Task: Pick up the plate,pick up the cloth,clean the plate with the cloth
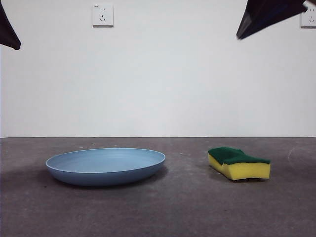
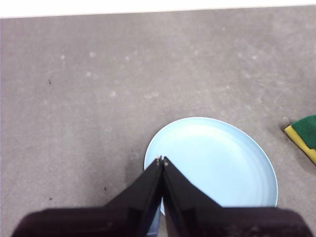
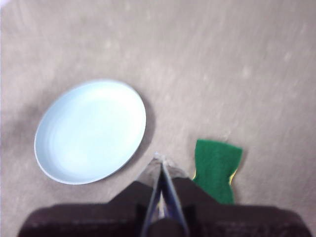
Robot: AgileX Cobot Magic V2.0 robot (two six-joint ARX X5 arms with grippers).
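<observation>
The light-blue plate [image 1: 105, 165] lies flat on the grey table, left of centre in the front view. The cloth [image 1: 238, 163], a yellow sponge with a dark-green top, rests to its right, apart from it. My left gripper [image 2: 161, 160] is shut and empty, hovering high over the plate's [image 2: 217, 163] near rim; the cloth [image 2: 305, 136] peeks in at the side. My right gripper [image 3: 161, 158] is shut and empty, high above the table between the plate [image 3: 91, 131] and the cloth [image 3: 216, 168]. In the front view both arms show only as dark tips at the top corners.
Bare grey tabletop [image 1: 187, 207] surrounds both objects. A white wall with a power socket [image 1: 102, 15] stands behind the table's far edge.
</observation>
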